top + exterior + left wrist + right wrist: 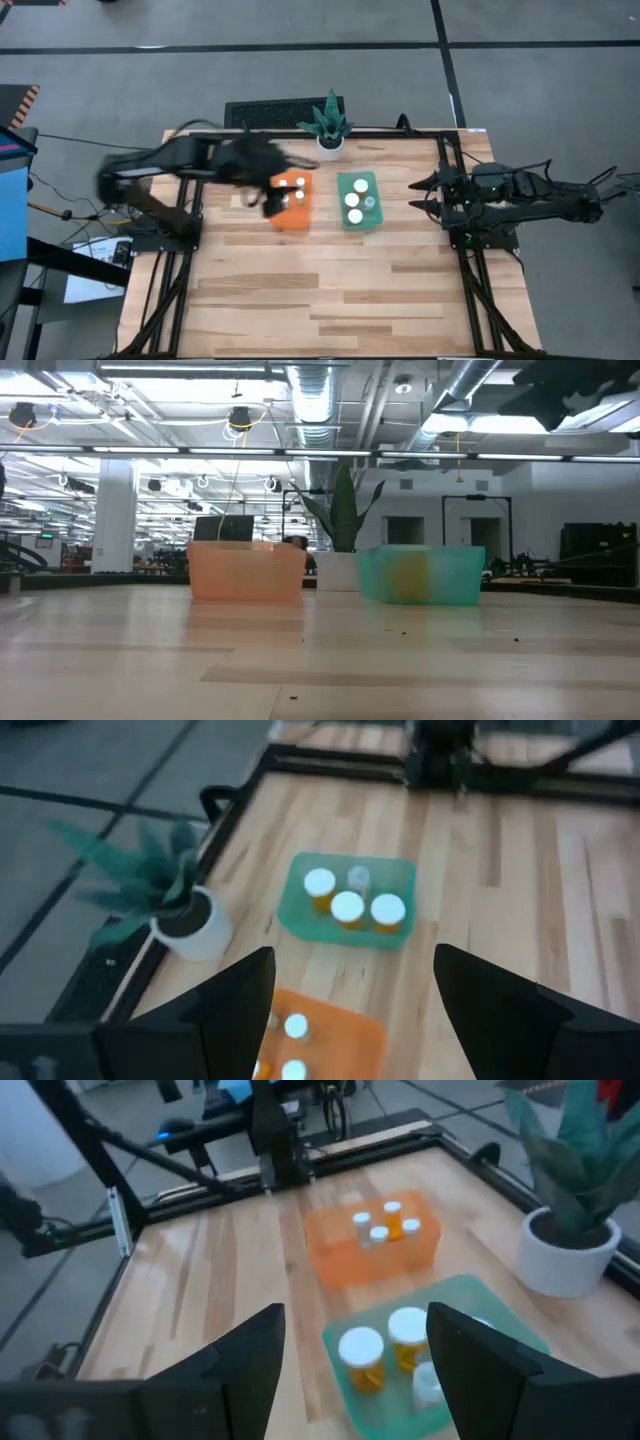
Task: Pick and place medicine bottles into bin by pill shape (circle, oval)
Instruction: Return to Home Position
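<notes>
The orange bin and the green bin stand side by side on the table, toward its far edge. Four white-capped medicine bottles stand upright in the orange bin. Three white-capped bottles and one bluish-clear bottle stand in the green bin. My left gripper hangs open and empty above the orange bin's left end. My right gripper is open and empty, raised to the right of the green bin, and it also shows in the right wrist view.
A white plant pot with a spiky green plant stands at the far edge behind the bins. Black frame rails run along the table's left, right and far sides. Bare wood lies between the bins and the near edge.
</notes>
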